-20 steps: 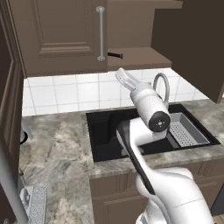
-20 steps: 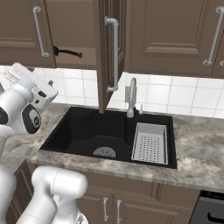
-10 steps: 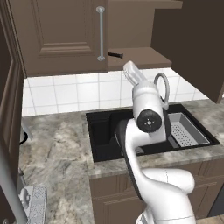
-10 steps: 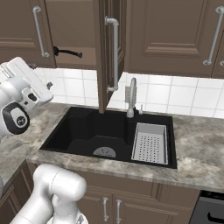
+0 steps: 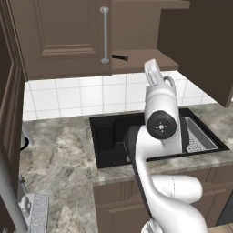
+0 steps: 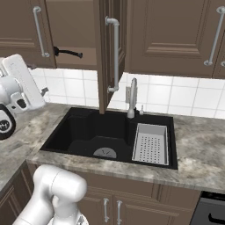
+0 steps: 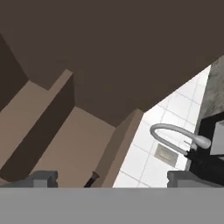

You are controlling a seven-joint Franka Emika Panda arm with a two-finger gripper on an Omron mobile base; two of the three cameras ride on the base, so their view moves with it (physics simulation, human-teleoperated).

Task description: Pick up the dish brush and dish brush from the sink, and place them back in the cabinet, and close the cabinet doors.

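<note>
A black-handled dish brush (image 6: 68, 52) lies on the cabinet's (image 5: 141, 22) light brown shelf, its handle (image 5: 119, 57) behind the front edge. The right cabinet door stands open; it shows edge-on (image 6: 107, 48) above the sink (image 6: 83, 132). My gripper (image 5: 151, 67) is raised in front of the shelf, just below and right of the brush handle. In the hand view its fingertips (image 7: 43, 177) stand far apart, open, with nothing between them. The dark end of the brush (image 7: 92, 179) shows on the shelf beyond.
The black basin holds a round grey drain (image 6: 105, 153) and a white perforated basket (image 6: 151, 143) on its right. A curved grey faucet (image 6: 132, 96) rises behind it. Marbled counter (image 5: 59, 154) runs to the left, and an open door edge (image 5: 9, 113) stands at far left.
The arm has swung and the hand has turned more upright in front of the cabinet shelf. The jaws stay open and the black brush has not moved.
</note>
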